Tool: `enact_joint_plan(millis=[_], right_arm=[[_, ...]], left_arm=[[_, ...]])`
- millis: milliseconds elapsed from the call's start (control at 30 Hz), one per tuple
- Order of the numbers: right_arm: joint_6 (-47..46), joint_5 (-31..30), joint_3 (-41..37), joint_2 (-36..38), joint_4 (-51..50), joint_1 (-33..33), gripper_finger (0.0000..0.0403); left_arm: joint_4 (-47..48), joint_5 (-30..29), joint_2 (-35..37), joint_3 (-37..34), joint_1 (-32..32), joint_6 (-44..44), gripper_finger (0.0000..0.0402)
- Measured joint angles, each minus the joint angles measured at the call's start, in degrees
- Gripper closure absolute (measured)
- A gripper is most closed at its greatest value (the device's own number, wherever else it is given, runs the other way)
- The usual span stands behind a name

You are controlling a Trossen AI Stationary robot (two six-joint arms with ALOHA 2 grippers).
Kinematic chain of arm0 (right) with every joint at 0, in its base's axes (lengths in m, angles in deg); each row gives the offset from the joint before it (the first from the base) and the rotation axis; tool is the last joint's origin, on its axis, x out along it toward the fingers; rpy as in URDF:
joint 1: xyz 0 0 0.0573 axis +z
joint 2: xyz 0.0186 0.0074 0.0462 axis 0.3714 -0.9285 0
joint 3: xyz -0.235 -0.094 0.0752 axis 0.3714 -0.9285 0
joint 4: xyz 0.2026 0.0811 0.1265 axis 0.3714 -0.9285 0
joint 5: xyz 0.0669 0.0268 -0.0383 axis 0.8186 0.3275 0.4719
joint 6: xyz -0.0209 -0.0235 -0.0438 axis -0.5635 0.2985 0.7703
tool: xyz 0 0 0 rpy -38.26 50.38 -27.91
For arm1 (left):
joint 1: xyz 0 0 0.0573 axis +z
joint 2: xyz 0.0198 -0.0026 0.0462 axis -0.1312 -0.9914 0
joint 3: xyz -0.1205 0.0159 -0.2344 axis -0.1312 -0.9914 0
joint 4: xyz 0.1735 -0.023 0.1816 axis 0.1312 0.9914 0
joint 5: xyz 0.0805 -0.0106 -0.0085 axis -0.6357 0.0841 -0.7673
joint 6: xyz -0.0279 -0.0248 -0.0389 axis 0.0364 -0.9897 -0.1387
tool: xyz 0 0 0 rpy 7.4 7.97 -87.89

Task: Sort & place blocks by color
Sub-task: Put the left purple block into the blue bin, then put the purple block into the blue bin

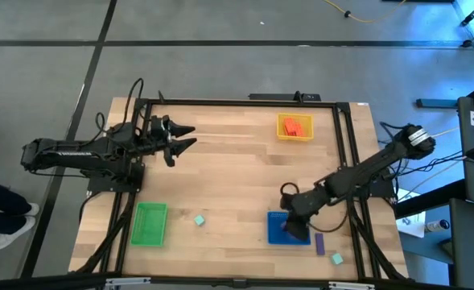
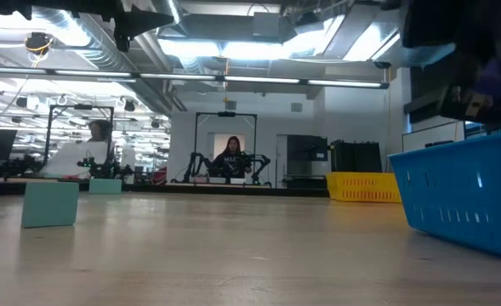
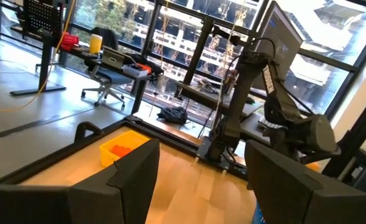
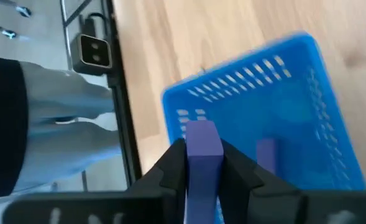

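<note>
My right gripper (image 1: 290,223) hangs over the blue tray (image 1: 275,234) at the near right and is shut on a purple block (image 4: 202,140). A second purple block (image 4: 266,152) lies inside that tray. Another purple block (image 1: 319,243) and a mint block (image 1: 335,258) lie on the table just right of the tray. A mint block (image 1: 199,219) lies beside the green tray (image 1: 149,223). Orange blocks (image 1: 294,126) lie in the yellow tray (image 1: 283,134) at the far side. My left gripper (image 1: 182,138) is open and empty at the far left, above the table. My right gripper pinches the purple block by its two side faces (image 4: 202,163) between its two fingers. The fingers come from above, pointing down. The block's end sticks out past the fingertips. The block is lifted clear, above the blue tray's near-left part.
A dark frame (image 1: 345,145) runs round the wooden table top. The middle of the table between the trays is bare wood (image 1: 228,177). In the low view the blue tray (image 2: 463,195) stands close at the right and a mint block (image 2: 50,204) at the left.
</note>
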State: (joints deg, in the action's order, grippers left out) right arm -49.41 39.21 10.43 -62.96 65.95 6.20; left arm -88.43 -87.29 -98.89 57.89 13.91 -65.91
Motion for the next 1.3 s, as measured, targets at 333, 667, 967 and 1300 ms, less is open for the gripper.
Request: enact_joint_plan(millis=[333, 667, 967, 1300], right_arm=[[7.7, -0.6, 7.1, -8.0, -11.2, 0.0, 0.0345], [8.9, -0.6, 7.1, -10.8, -10.7, 0.0, 0.0345], [8.6, -1.4, 7.1, -13.0, -10.7, 0.0, 0.0334], [8.5, -0.3, 7.1, -13.1, -10.7, 0.0, 0.0308]], left_arm=[[0.0, 0.0, 0.0, 0.0, 0.0, 0.0, 0.0173], [0.0, 0.0, 0.0, 0.0, 0.0, 0.0, 0.0173], [0.0, 0.0, 0.0, 0.0, 0.0, 0.0, 0.0173], [0.0, 0.0, 0.0, 0.0, 0.0, 0.0, 0.0173]])
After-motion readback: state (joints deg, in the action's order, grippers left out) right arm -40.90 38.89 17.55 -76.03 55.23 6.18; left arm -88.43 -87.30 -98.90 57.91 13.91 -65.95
